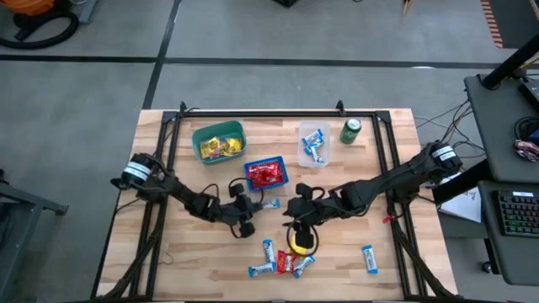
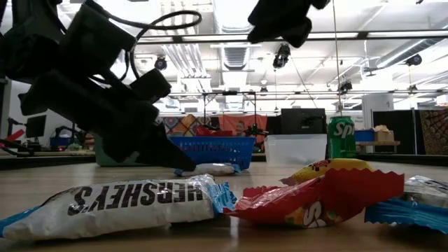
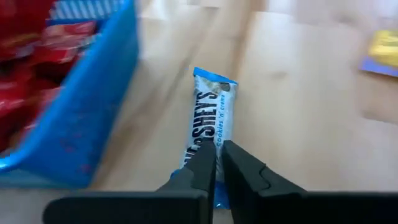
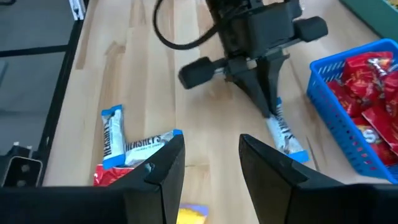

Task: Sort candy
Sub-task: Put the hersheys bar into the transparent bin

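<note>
Nearest the low camera lies a white-and-blue wrapped Hershey's bar (image 2: 126,203), beside a crumpled red shiny candy packet (image 2: 318,199); both belong to the loose heap of wrapped candies (image 1: 282,259) waiting at the front of the wooden worktop (image 1: 194,252). Farther back, the left claw (image 3: 219,163) has its two dark fingers clenched on the end of another blue-and-white cookies 'n' creme bar (image 3: 211,121), which lies flat on the wood just beside the blue mesh basket (image 1: 267,174) full of red candies. Pinching the tail of the wrapper looks like a sensible way to lift something so flat. I'd judge this bar is meant for the clear plastic tub (image 1: 314,145) farther back, which already holds blue-and-white ones, while the green basket (image 1: 218,140) keeps the yellow. The right claw (image 4: 211,162) hangs released above the worktop near the heap, over a yellow candy (image 1: 300,240), facing the left claw, seemingly to take over its bar. A green drink can (image 1: 350,130) stands beside the tub.
</note>
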Controlling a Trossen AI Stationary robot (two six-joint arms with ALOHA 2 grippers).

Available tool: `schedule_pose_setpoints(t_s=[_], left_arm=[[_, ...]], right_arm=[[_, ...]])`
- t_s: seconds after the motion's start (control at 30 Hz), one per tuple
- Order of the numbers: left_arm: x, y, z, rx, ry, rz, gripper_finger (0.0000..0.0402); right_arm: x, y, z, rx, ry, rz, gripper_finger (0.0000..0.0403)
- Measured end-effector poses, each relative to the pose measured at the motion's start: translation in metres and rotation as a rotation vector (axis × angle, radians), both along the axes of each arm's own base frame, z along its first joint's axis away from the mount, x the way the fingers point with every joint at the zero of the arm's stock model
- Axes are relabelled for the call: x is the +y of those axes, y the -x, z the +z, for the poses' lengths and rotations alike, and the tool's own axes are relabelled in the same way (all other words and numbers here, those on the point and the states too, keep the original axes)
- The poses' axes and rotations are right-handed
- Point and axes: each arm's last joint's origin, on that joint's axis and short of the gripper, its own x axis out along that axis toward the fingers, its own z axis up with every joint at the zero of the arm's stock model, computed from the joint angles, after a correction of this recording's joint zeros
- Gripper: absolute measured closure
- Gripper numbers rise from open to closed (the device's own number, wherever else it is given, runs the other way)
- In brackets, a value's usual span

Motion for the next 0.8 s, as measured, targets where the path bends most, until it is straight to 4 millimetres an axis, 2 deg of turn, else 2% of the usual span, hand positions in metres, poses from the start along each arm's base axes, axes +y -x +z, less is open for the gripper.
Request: schedule_pose_setpoints(t_s=[0.13,0.23,0.43,0.8], left_arm=[[-0.007,-0.001,0.003,-0.032,0.01,-0.106,0.039],[-0.01,-0.002,0.005,-0.053,0.027,-0.131,0.0399],[-0.014,-0.001,0.015,-0.084,0.008,-0.157,0.0401],[-0.013,0.011,0.066,-0.124,-0.073,-0.195,0.0402]], right_arm=[[0.002,-0.006,-0.024,-0.031,0.046,-0.019,0.0257],[0.002,-0.013,-0.045,-0.037,0.063,-0.012,0.0257],[-0.008,-0.029,-0.073,-0.056,0.124,0.004,0.0257],[-0.024,-0.045,-0.099,-0.038,0.16,0.0,0.0257]])
